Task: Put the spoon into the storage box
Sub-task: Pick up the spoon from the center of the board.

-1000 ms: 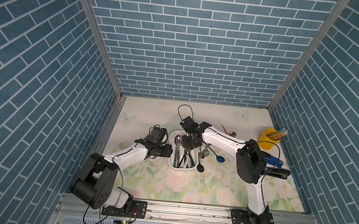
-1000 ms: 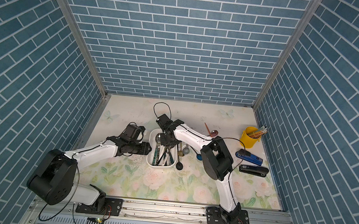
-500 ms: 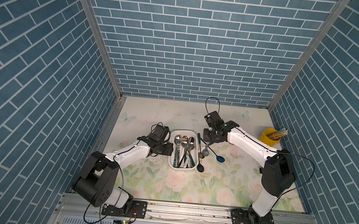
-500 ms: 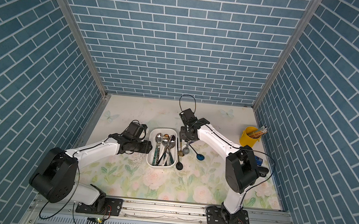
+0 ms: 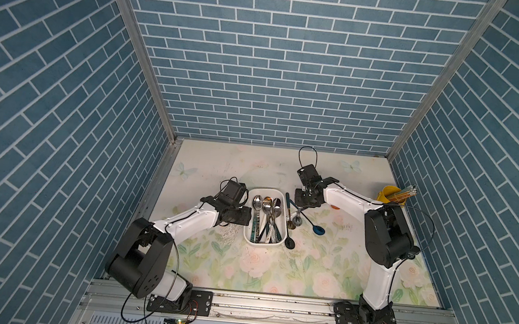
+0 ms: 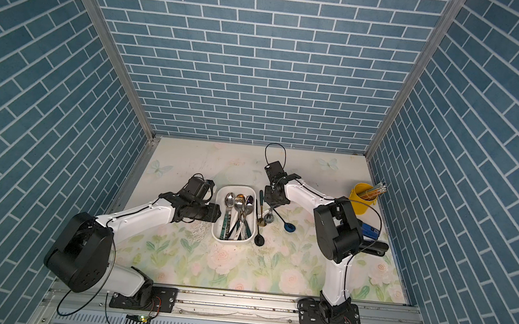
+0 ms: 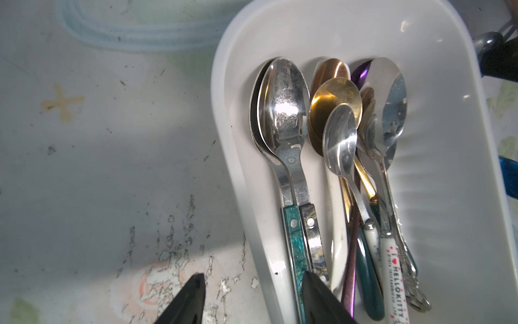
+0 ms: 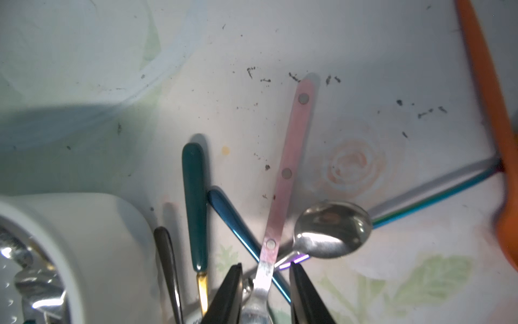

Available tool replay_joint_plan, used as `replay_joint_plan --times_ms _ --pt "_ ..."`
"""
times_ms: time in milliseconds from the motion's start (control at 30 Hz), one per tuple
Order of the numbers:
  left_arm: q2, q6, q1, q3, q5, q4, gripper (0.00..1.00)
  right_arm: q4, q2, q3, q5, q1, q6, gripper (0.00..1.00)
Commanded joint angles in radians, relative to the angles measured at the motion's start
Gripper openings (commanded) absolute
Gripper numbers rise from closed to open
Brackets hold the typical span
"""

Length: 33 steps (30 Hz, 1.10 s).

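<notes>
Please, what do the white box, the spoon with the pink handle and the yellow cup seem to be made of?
White box: probably plastic, smooth, slightly glossy; soft highlights and rounded moulded corners.
Pink-handled spoon: handle looks like matte plastic fixed by three metal rivets; neck is shiny metal, likely steel.
Yellow cup: plain yellow, plastic or painted metal; too small to tell.
</notes>
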Motion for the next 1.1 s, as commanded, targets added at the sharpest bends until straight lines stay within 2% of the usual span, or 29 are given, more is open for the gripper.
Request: replay_joint_plan --times_ms 0,333,733,1067 --pt "0.005 0.005 -0.005 0.010 -0.018 -0.023 0.60 0.023 0.044 0.031 -0.004 -0.025 -0.014 0.32" --pt "0.012 0.011 -0.004 0.014 -0.025 -0.028 0.61 0.088 0.105 0.039 -0.044 -0.040 -0.019 0.30" --pt "0.035 0.013 -0.004 0.034 -0.020 -0.030 0.61 0.042 0.159 0.060 -0.017 -0.024 -0.040 0.29" --pt "0.032 0.014 -0.004 0.034 -0.025 -0.032 0.61 0.040 0.169 0.065 -0.017 -0.022 -0.046 0.18"
